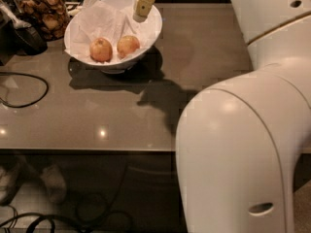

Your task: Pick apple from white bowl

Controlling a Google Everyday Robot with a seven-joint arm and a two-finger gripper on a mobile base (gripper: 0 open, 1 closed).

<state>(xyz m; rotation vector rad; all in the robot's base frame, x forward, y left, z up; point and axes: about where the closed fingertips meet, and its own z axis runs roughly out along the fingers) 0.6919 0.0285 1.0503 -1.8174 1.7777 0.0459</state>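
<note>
Apple (128,45): inside white bowl (154,30), on crumpled paper lining (104,21), right of bowl centre. Redder apple (101,49): same bowl, just beside and left. Gripper (141,8): over bowl's far rim, clear of both fruits; open. Glass jar (46,13): behind bowl, left. Black cable (46,87): left of bowl, on table (97,110). Arm housing (243,144): right of bowl, foreground.

- We see the gripper (141,13) over the bowl (153,33) at its far rim, its top cut by the upper edge.
- The arm (243,149) hides the tabletop (97,110) on the right from us.
- The jar (44,12) is cut off at the top.
</note>
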